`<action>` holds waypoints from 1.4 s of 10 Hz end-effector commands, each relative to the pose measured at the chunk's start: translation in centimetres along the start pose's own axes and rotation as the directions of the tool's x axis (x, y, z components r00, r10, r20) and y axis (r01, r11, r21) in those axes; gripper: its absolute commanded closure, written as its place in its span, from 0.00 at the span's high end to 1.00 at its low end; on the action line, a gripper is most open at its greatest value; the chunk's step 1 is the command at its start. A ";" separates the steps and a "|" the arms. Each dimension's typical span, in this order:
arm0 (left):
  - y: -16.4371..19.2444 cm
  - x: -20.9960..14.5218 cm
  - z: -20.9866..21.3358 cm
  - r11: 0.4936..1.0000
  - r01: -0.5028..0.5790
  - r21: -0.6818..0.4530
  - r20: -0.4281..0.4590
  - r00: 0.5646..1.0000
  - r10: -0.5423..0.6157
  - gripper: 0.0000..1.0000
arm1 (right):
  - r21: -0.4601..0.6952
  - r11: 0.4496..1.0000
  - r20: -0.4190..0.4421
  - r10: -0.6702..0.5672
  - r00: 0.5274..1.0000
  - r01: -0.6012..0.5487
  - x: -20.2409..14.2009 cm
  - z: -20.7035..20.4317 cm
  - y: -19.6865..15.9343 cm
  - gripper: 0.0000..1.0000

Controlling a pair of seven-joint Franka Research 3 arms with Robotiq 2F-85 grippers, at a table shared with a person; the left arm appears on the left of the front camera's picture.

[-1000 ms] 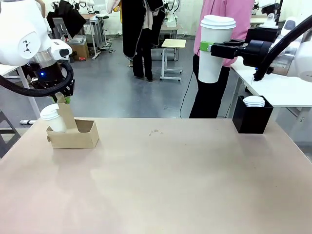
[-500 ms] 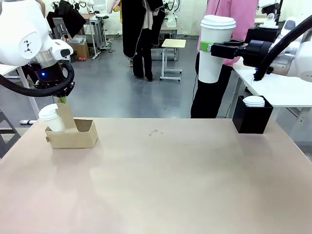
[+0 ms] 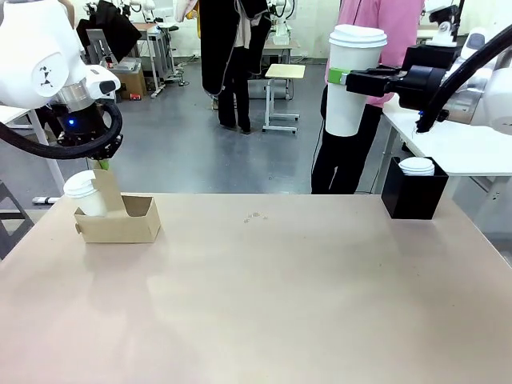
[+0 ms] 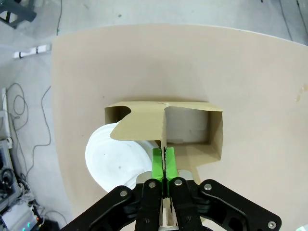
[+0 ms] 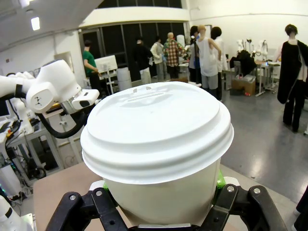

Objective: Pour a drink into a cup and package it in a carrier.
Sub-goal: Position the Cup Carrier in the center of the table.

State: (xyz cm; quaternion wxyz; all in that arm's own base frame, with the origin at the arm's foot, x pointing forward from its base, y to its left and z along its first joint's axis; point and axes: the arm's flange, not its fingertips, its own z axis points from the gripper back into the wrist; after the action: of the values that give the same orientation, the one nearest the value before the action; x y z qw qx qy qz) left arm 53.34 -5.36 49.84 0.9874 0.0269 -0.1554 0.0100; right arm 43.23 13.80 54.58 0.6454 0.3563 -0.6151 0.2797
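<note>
over on the robot's left, the carrier (image 3: 118, 220) sits on the table (image 3: 280, 304) near its far left corner, and the small cup (image 3: 82, 192) with a white lid stands in one of its two compartments; from the left wrist view the other compartment shows bare cardboard floor, and the left gripper (image 4: 164, 156) has its green pads pressed together on the carrier's central handle tab, pinching it from above; up high on the right, the right gripper (image 3: 340, 77) is clamped around the tall cup (image 3: 352, 80), white with a white domed lid, held upright well above the table and well apart from the carrier; at the far right edge a black box (image 3: 414, 196) stands on the table with a white lid (image 3: 416, 166) showing at its top; both cups are capped, so what is inside them cannot be told, and the black box's inside is hidden too; the small cup's lower half is hidden behind the carrier wall, and in the right wrist view the tall cup (image 5: 156, 139) blocks most of the gripper's fingers; the table is a plain tan top, with a few faint specks near the middle; beyond it a grey floor, a person in a pink top (image 3: 376, 32) standing at the far side, a small stool (image 3: 284, 72), other benches and people farther back
</note>
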 end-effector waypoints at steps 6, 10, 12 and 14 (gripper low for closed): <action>-3.9 -3.1 11.9 0.993 -0.118 -0.013 -0.063 0.991 0.117 0.02 | 0.006 1.000 0.011 -0.008 1.000 0.008 0.3 0.0 0.2 0.81; -13.4 -10.2 15.9 0.995 -0.087 -0.051 -0.055 0.995 0.085 0.02 | 0.006 1.000 0.011 -0.008 1.000 0.008 0.3 0.0 0.2 0.81; -18.6 -13.7 15.6 0.995 -0.066 -0.080 -0.031 0.997 0.064 0.02 | 0.006 1.000 0.011 -0.008 1.000 0.008 0.3 0.0 0.2 0.81; -23.0 -15.6 14.1 0.993 -0.071 -0.092 -0.015 0.997 0.070 0.02 | 0.006 1.000 0.011 -0.008 1.000 0.008 0.3 0.0 0.2 0.81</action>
State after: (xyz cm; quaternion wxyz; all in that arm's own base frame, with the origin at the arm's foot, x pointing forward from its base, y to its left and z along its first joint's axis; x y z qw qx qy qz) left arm 34.46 -28.87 58.30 0.9894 -0.0128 -0.1423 0.0254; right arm 43.14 13.81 54.66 0.6448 0.3555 -0.6157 0.2806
